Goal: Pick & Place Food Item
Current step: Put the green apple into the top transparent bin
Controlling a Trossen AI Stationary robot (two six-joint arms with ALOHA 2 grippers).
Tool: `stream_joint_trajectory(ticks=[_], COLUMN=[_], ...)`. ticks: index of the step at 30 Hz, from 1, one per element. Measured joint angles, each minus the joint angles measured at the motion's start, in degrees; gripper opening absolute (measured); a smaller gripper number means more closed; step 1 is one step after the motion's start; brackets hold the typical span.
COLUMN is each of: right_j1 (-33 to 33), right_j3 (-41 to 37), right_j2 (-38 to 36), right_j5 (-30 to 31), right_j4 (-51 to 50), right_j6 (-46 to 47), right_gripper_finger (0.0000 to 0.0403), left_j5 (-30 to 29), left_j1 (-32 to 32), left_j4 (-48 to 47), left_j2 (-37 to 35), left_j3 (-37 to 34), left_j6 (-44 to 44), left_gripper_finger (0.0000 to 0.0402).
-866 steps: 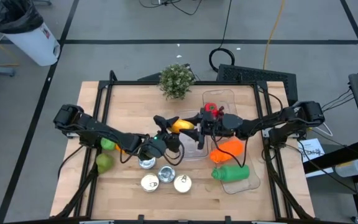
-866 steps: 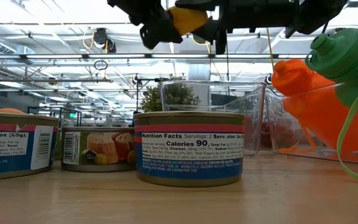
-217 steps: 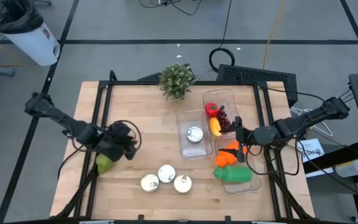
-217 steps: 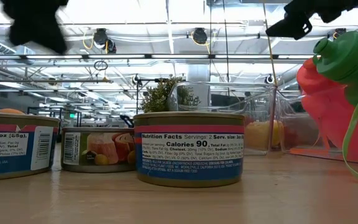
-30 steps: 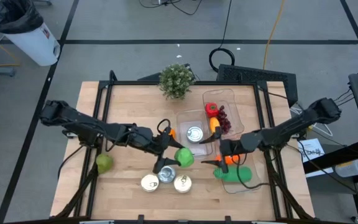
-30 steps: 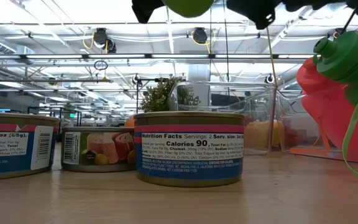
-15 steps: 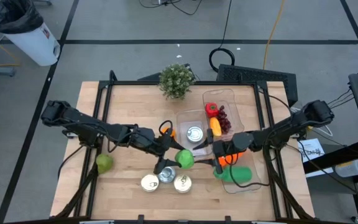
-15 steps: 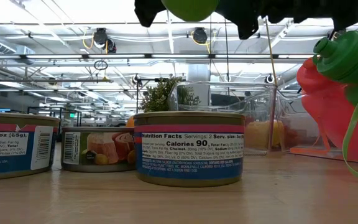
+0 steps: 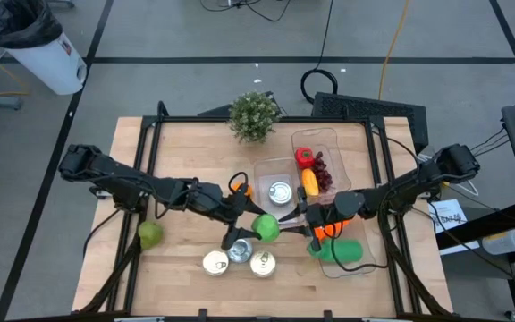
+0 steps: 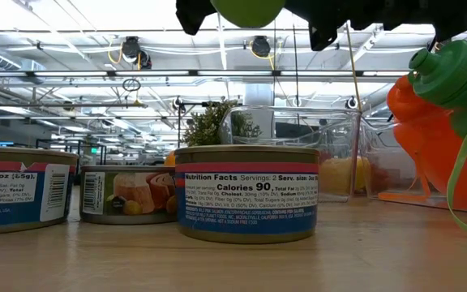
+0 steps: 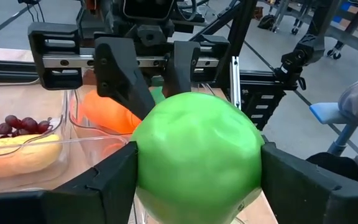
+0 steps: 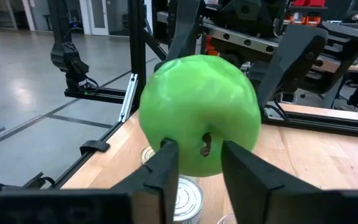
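Observation:
A green apple (image 9: 266, 228) hangs over the middle of the table, above the cans, with my left gripper (image 9: 257, 227) shut on it; it also shows at the top of the low view (image 10: 248, 10). My right gripper (image 9: 295, 224) comes level from the table's right and points at the apple's stem end. In the right wrist view its fingers (image 12: 166, 165) stand close together on either side of the stem dimple (image 12: 205, 144), with a narrow gap between them. A second green fruit (image 9: 151, 234) lies on the table at the left. My left gripper pinches the apple's two widest sides (image 11: 143, 163) between its two fingers (image 11: 114, 180). The fingers come level from the table's left. The apple is lifted clear of the table and the cans. My right gripper stands at the apple's stem end; I cannot tell whether its fingertips touch the apple.
Three cans (image 9: 240, 252) stand on the table just below the apple. Clear bins hold a can (image 9: 280, 192), a yellow fruit, grapes and a red pepper (image 9: 304, 157). A tray at the right holds an orange bottle (image 10: 428, 138) and a green one (image 9: 338, 250). A potted plant (image 9: 254, 116) stands at the far edge.
My right gripper has moved toward the table's left, up to the apple's stem end, and its fingers have drawn much closer together. My left gripper has carried the apple level toward the middle of the table.

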Motion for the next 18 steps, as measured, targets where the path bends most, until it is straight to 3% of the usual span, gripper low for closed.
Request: stream_joint_trajectory(ticks=[8,18], right_j1=[-0.1,-0.1], right_j3=[0.0,0.0], right_j2=[0.0,-0.3], right_j5=[0.9,0.8], right_j4=[0.3,-0.3], right_j6=[-1.9,-4.1], right_gripper_finger=[0.0010,0.0002], left_j5=[0.1,-0.4], left_j1=[0.0,0.0], left_j4=[0.3,0.2], left_j2=[0.0,0.0], left_j3=[0.0,0.0], left_j6=[0.0,-0.2], left_gripper_finger=[0.0273,0.0312])
